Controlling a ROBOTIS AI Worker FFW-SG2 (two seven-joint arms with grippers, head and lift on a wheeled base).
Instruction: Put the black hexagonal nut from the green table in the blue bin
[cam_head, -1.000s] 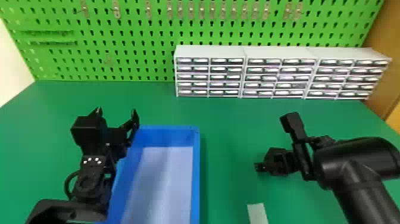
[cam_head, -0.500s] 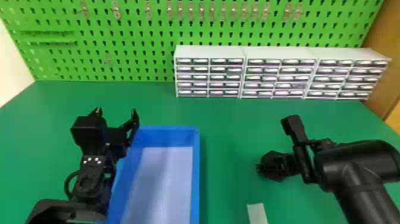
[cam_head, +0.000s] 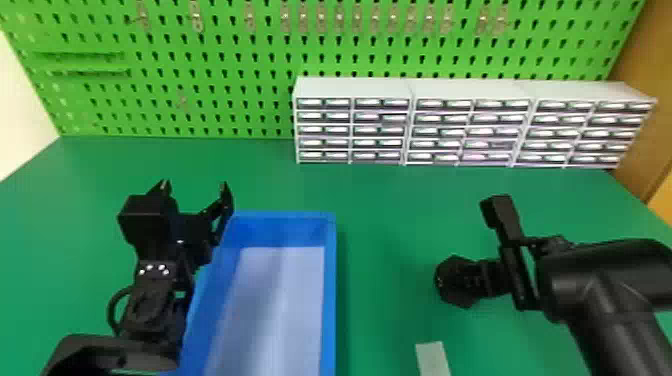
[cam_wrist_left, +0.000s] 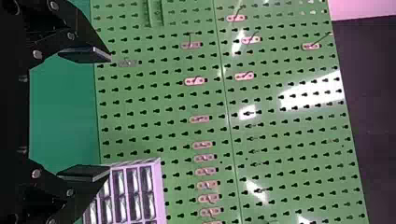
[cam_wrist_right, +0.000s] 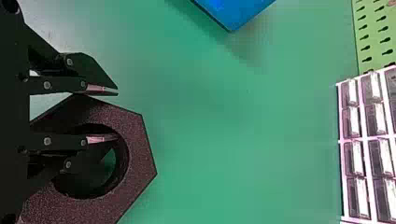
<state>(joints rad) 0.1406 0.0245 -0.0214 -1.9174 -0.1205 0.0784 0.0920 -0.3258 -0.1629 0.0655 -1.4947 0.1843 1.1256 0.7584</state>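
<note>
The black hexagonal nut (cam_head: 457, 282) sits at the fingers of my right gripper (cam_head: 492, 277), right of the blue bin (cam_head: 331, 280). Seen in the right wrist view, the nut (cam_wrist_right: 135, 154) turns its face and round hole to the camera. There my right gripper (cam_wrist_right: 114, 115) has its fingers partly apart, one by the nut's outer edge and one over the hole; contact cannot be told. My left gripper (cam_head: 197, 187) is parked open beside the bin's far left corner. In its wrist view the left gripper (cam_wrist_left: 109, 114) holds nothing.
White drawer cabinets (cam_head: 470, 120) stand along the back of the green table (cam_head: 240, 165), before a green pegboard (cam_head: 250, 60). A pale flat piece (cam_head: 432, 357) lies near the front edge, between bin and right arm.
The nut has turned in the head view, showing more of its hexagonal face, and the fingertip that jutted out left of it has drawn back. My right arm has shifted slightly; the left has not moved.
</note>
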